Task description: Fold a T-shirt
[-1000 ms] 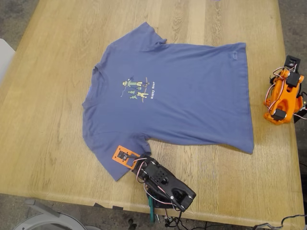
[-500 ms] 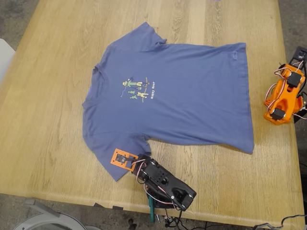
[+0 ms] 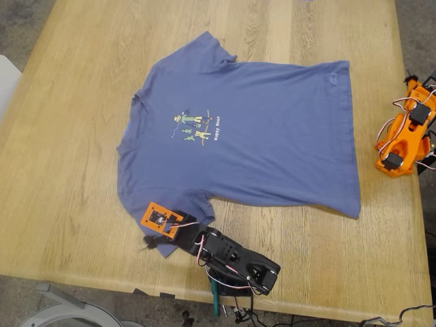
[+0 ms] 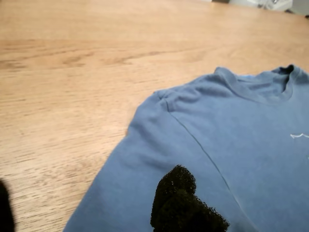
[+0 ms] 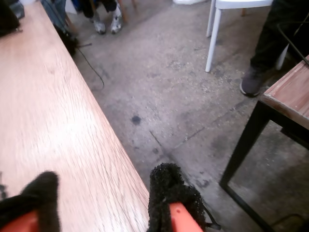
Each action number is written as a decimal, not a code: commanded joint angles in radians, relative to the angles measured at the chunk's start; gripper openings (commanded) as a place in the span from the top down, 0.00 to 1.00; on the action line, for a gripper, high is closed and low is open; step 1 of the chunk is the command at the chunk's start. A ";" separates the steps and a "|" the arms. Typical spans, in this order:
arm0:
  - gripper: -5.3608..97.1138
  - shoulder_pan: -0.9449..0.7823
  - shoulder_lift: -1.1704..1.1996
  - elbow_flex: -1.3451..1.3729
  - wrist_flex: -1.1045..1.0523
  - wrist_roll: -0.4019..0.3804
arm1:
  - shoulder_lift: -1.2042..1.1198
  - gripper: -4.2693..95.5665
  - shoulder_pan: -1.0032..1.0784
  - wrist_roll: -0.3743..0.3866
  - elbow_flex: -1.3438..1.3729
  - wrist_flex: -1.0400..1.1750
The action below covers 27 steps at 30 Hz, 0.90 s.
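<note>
The T-shirt lay spread flat on the wooden bench, its near sleeve under the first gripper with jaws apart, while the second gripper, also parted, hung over the bench edge beyond the hem.

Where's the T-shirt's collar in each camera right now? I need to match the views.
Exterior view: the collar is at the T-shirt's end toward the exterior view's left, beside the chest print.
First wrist view: the collar shows beyond the sleeve under my first pincer.
Second wrist view: not in it; mostly the table edge and floor.
Shared landmark: that sleeve, where the exterior view shows my first pincer.
</note>
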 commanded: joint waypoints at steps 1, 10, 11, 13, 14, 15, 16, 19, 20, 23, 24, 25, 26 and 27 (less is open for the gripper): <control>0.44 -0.002 0.110 -0.086 0.052 -0.015 | 0.005 0.59 0.025 0.046 -0.025 -0.048; 0.40 0.006 -0.173 -0.425 0.296 -0.002 | -0.002 0.56 -0.204 0.067 -0.316 0.215; 0.39 0.005 -0.259 -0.494 0.296 0.000 | -0.003 0.56 -0.227 0.064 -0.359 0.262; 0.38 0.005 -0.423 -0.635 0.296 0.003 | -0.009 0.56 -0.273 0.061 -0.445 0.357; 0.38 0.005 -0.500 -0.704 0.296 0.008 | -0.017 0.56 -0.302 0.060 -0.488 0.405; 0.38 0.008 -0.568 -0.769 0.298 0.014 | -0.026 0.56 -0.336 0.057 -0.532 0.446; 0.38 0.012 -0.635 -0.834 0.304 0.025 | -0.040 0.56 -0.377 0.052 -0.581 0.483; 0.38 0.031 -0.787 -0.992 0.341 0.060 | -0.127 0.56 -0.517 0.040 -0.746 0.606; 0.38 0.043 -0.827 -1.029 0.341 0.069 | -0.166 0.56 -0.565 0.034 -0.807 0.646; 0.38 0.087 -0.931 -1.129 0.342 0.083 | -0.301 0.56 -0.713 0.015 -1.006 0.778; 0.38 0.103 -0.968 -1.169 0.342 0.083 | -0.359 0.57 -0.759 0.005 -1.097 0.853; 0.38 0.117 -1.012 -1.213 0.347 0.080 | -0.423 0.57 -0.804 0.002 -1.189 0.925; 0.38 0.129 -1.060 -1.266 0.360 0.077 | -0.477 0.57 -0.842 -0.008 -1.261 0.951; 0.38 0.140 -1.112 -1.319 0.368 0.063 | -0.537 0.57 -0.891 -0.015 -1.342 0.992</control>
